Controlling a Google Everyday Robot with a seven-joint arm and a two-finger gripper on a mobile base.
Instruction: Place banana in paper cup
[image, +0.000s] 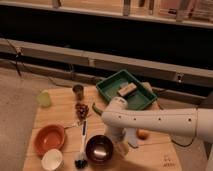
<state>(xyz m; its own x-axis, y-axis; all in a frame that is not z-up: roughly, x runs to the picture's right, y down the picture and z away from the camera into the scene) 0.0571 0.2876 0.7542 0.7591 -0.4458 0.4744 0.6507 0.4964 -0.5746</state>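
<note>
My gripper (118, 138) hangs right over the banana (123, 149), beside the dark bowl (99, 148). I cannot tell if the claw is spread or pinching. I think the banana is light and soft, so I would hold its middle gently. The paper cup (52, 159) sits away to the left.

Lab-like test space: wooden table (62, 114), grey floor (17, 112), ledge (55, 51); jaws low beside bowl (98, 149).

A wooden table (60, 107) is set on a grey floor (15, 110). Behind it, a long pale ledge (50, 50) is seen below a dark wall (100, 31).
</note>
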